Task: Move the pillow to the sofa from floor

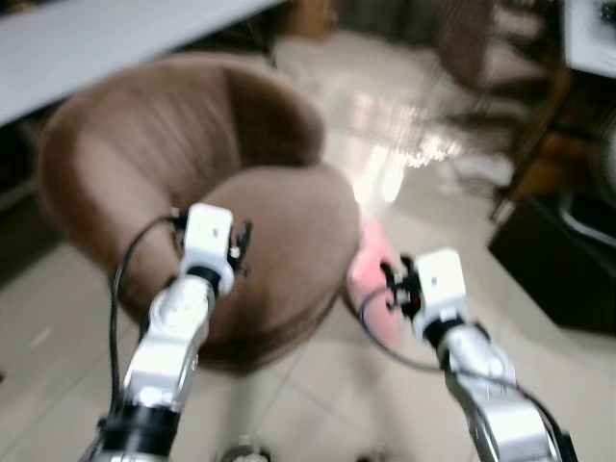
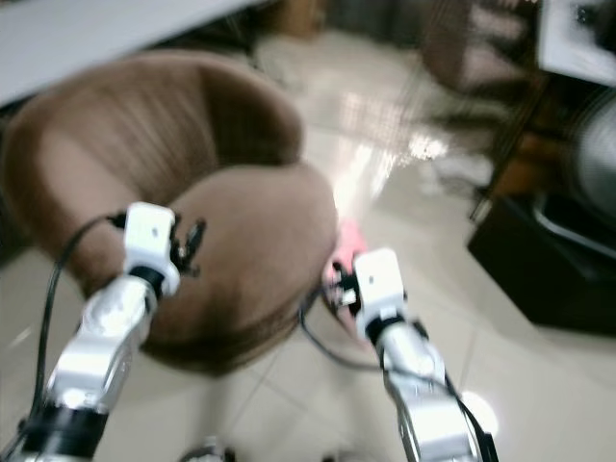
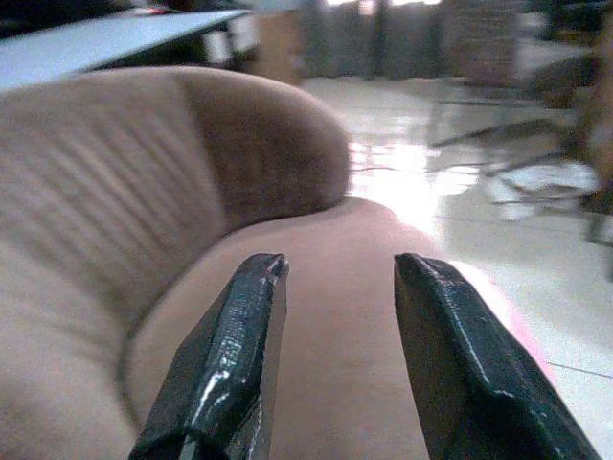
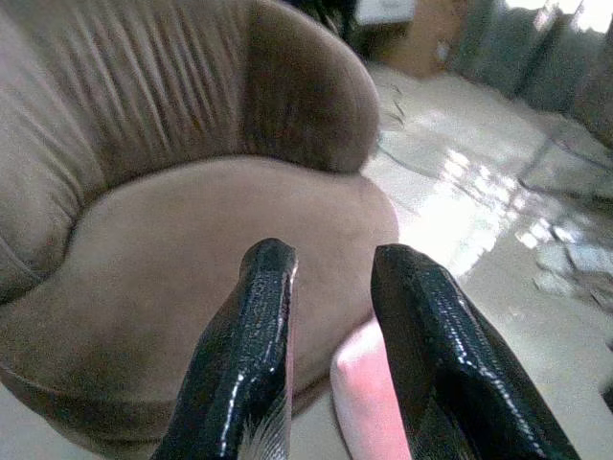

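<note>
A pink pillow (image 1: 369, 281) lies on the tiled floor against the right side of a round brown sofa chair (image 1: 279, 241). My left gripper (image 3: 335, 264) is open and hovers over the sofa's seat cushion, nothing between its fingers. My right gripper (image 4: 330, 254) is open too, high beside the sofa's right edge and well above the pillow (image 4: 369, 398), not touching it. The right wrist camera housing (image 1: 438, 279) hides part of the pillow. A sliver of the pillow's pink edge (image 3: 522, 335) peeks past the seat in the left wrist view. The head views are blurred.
A black box (image 1: 558, 260) stands on the floor at the right. A grey tabletop (image 1: 96, 38) runs behind the sofa at the upper left. A wicker chair (image 1: 481, 38) and other furniture stand at the back. Glossy tiles (image 1: 404, 144) lie open beyond the sofa.
</note>
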`<state>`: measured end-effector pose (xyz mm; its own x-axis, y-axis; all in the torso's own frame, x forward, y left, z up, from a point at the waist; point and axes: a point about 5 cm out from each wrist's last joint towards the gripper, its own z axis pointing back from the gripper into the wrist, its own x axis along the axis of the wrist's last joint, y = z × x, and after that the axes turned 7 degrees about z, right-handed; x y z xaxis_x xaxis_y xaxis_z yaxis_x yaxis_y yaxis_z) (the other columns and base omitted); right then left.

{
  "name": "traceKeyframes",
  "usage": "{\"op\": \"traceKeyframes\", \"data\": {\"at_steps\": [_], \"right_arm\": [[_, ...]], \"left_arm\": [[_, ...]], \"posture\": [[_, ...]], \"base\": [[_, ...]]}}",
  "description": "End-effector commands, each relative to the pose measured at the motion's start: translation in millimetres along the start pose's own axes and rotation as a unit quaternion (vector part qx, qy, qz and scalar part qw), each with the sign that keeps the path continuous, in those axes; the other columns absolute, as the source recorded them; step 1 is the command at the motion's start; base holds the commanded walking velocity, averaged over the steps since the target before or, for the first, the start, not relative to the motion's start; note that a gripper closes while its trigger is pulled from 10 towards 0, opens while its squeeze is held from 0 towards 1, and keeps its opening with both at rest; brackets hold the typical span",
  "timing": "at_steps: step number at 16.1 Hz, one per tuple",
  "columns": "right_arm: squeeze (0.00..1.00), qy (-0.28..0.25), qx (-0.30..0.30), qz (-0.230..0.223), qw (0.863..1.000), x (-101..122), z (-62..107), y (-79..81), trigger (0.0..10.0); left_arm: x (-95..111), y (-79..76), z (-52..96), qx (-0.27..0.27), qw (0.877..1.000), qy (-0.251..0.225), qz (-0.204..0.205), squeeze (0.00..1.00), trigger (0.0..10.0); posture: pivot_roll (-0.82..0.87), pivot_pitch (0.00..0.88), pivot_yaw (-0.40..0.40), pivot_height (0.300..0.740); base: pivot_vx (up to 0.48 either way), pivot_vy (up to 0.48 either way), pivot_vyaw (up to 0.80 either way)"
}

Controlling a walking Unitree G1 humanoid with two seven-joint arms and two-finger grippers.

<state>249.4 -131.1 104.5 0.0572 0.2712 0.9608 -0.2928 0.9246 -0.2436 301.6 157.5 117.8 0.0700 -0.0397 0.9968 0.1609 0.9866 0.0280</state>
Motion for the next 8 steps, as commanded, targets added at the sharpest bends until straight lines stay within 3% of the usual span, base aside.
{"op": "traceKeyframes", "data": {"at_steps": [1,8], "right_arm": [[0.00,0.008,-0.016,0.006,1.000,-4.3,0.8,-8.2,10.0],[0.00,0.006,-0.020,0.012,1.000,-4.9,-2.2,-9.1,10.0]], "left_arm": [[3.2,-3.3,-2.2,0.000,1.000,-0.003,-0.004,0.00,10.0],[6.3,-4.0,-5.0,0.010,1.000,-0.008,-0.010,0.00,10.0]], "posture": [[-0.06,0.042,0.047,0.740],[-0.06,0.046,0.050,0.740]], "base": [[0.000,-0.480,0.80],[0.000,-0.480,0.80]]}}
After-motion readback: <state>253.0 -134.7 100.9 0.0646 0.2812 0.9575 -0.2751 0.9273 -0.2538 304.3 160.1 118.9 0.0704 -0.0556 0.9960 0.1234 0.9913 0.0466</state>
